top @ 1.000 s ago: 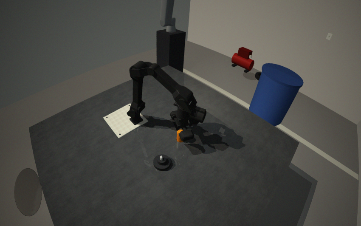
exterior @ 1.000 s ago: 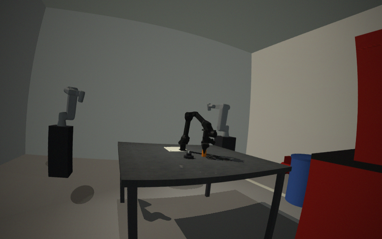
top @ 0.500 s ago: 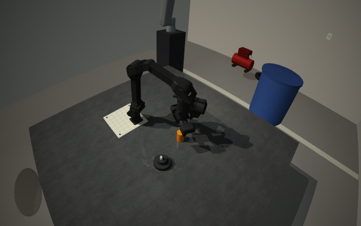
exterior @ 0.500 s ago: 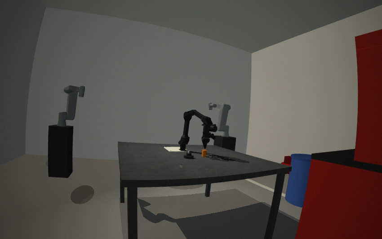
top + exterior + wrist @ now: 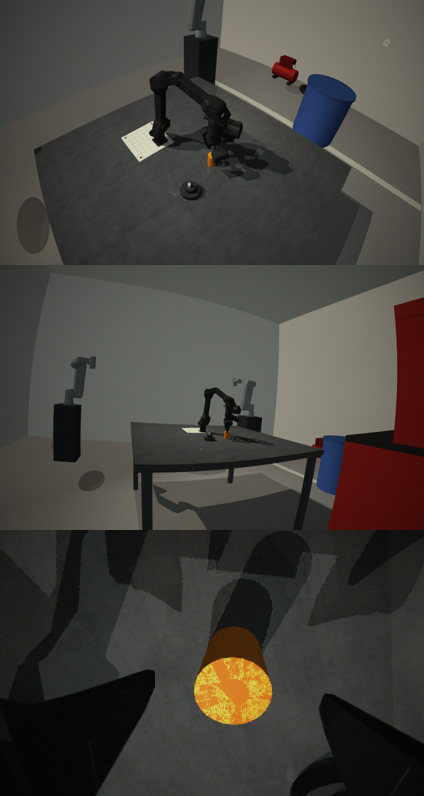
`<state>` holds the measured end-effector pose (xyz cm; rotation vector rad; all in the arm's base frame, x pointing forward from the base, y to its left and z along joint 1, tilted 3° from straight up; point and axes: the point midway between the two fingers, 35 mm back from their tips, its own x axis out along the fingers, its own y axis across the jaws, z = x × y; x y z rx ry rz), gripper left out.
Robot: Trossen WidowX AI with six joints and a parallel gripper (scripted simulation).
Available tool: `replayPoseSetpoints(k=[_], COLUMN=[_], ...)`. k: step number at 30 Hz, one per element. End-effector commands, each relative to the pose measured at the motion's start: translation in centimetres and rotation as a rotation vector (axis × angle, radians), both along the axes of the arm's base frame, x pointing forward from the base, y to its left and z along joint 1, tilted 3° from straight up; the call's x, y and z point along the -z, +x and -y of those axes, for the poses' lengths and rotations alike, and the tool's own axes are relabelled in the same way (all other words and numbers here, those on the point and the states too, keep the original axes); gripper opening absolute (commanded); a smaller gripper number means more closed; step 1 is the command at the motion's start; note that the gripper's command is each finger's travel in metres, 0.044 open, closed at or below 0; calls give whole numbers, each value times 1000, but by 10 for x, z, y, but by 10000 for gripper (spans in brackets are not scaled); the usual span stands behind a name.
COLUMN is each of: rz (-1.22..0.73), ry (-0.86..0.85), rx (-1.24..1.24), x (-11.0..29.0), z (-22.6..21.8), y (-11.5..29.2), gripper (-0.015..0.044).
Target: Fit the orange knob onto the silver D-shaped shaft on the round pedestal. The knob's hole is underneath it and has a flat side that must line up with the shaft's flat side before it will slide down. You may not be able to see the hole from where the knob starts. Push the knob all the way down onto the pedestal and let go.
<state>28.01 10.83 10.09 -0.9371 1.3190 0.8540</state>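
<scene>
The orange knob (image 5: pixel 210 161) (image 5: pixel 226 435) (image 5: pixel 234 691) stands upright on the table, apart from the pedestal. Its top faces the wrist camera; the hole underneath is hidden. My gripper (image 5: pixel 216 151) (image 5: pixel 227 431) (image 5: pixel 236 689) is open and empty just above the knob, with one finger to either side in the wrist view. A finger covers part of the knob in the top view. The dark round pedestal (image 5: pixel 186 196) (image 5: pixel 209 439) carries the upright silver shaft (image 5: pixel 189 185). The shaft's flat side is too small to make out.
A white perforated plate (image 5: pixel 137 143) (image 5: pixel 189 430) lies at the arm's base on the dark table (image 5: pixel 124 218) (image 5: pixel 175 454). A dark curved shape (image 5: pixel 311 774), apparently the pedestal's edge, shows at the wrist view's lower right. A blue barrel (image 5: pixel 323 112) stands beyond the table.
</scene>
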Motion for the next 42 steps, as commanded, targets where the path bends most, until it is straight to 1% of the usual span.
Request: replayPoseSetpoints(k=[1, 28, 39, 42], rz=[-3, -3, -3, -3], ry=[2, 2, 2, 2], rx=[-2, -2, -2, -2], x=[8, 48, 48, 48], z=[0, 1, 1, 1], y=[0, 1, 1, 1], gripper=[440, 440, 151, 131])
